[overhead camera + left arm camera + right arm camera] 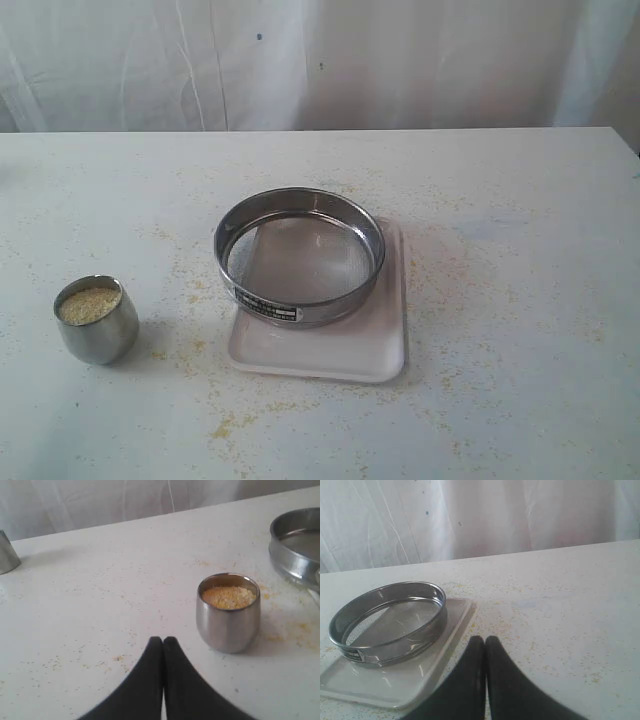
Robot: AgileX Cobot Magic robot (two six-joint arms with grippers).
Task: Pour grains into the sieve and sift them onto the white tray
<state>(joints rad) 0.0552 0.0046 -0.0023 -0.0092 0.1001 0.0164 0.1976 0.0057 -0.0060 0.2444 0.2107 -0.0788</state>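
Observation:
The round steel sieve (300, 256) with its mesh bottom rests on the white tray (385, 350) near the table's middle; its mesh looks bare. The yellowish grains (89, 305) fill a small rounded steel cup (96, 320) to the left of the tray. Neither arm shows in the exterior view. In the left wrist view my left gripper (163, 640) is shut and empty, a short way from the cup (228, 612) and its grains (228, 596). In the right wrist view my right gripper (485, 640) is shut and empty, beside the tray (395, 682) and the sieve (388, 621).
Loose grains are scattered over the white table (520, 250) around the tray and cup. A second steel object (7, 554) sits at the edge of the left wrist view. A white curtain (320, 60) hangs behind the table's far edge.

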